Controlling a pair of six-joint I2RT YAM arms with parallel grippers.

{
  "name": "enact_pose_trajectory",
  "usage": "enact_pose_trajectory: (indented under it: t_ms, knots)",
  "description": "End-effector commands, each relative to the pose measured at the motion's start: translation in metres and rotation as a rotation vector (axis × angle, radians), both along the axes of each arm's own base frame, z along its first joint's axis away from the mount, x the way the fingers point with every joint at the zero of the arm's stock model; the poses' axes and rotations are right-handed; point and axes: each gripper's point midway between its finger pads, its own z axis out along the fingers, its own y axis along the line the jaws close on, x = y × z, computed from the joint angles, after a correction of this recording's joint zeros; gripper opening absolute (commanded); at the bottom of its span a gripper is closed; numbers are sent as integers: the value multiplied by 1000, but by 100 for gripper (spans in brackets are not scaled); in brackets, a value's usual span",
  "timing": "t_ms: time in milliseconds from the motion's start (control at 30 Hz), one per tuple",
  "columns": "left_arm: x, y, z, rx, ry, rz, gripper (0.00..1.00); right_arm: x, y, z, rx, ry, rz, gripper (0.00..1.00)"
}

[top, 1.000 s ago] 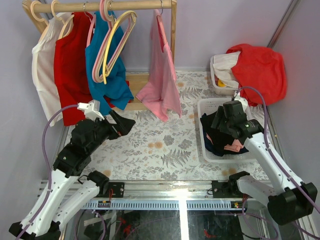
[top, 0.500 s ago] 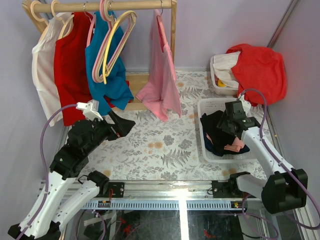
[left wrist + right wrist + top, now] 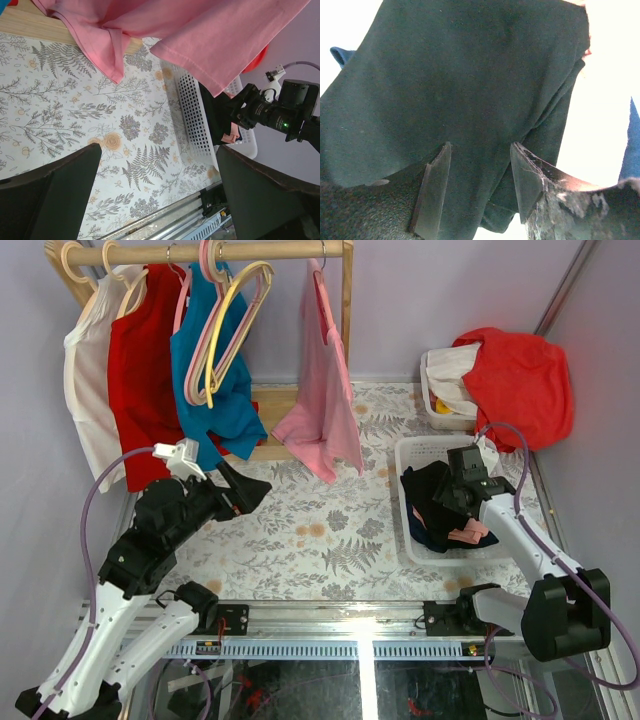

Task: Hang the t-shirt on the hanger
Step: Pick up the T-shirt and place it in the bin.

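Floral table (image 3: 330, 530), right side: white basket (image 3: 401, 502) holds t-shirt (image 3: 470, 95), black, soft, crumpled. Right gripper (image 3: 480, 147) straddles a fold; clamping cannot be told. Left gripper (image 3: 159, 150) spread wide, empty.

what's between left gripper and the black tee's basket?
Between the left gripper and the basket, only bare floral tablecloth, in the top view; the pink shirt hangs farther back.
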Motion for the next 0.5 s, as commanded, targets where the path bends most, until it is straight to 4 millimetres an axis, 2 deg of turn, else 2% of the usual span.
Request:
enact_pose_trajectory:
  t_ms: [0, 133, 200, 367, 467]
  knots:
    - [-3, -4, 4, 11, -7, -38, 100, 0, -9, 0, -25, -38, -36, 60]
    - [-4, -3, 2, 8, -7, -32, 100, 1, -8, -11, -27, -6, -29, 61]
    - [-4, -3, 2, 9, -8, -33, 100, 4, -6, -14, -20, -12, -25, 48]
    - [-5, -2, 1, 15, -4, -30, 100, 15, 5, -10, 14, -58, 46, 1]
    - [-6, -2, 3, 12, -6, -34, 100, 17, 10, 4, 33, -100, 85, 0]
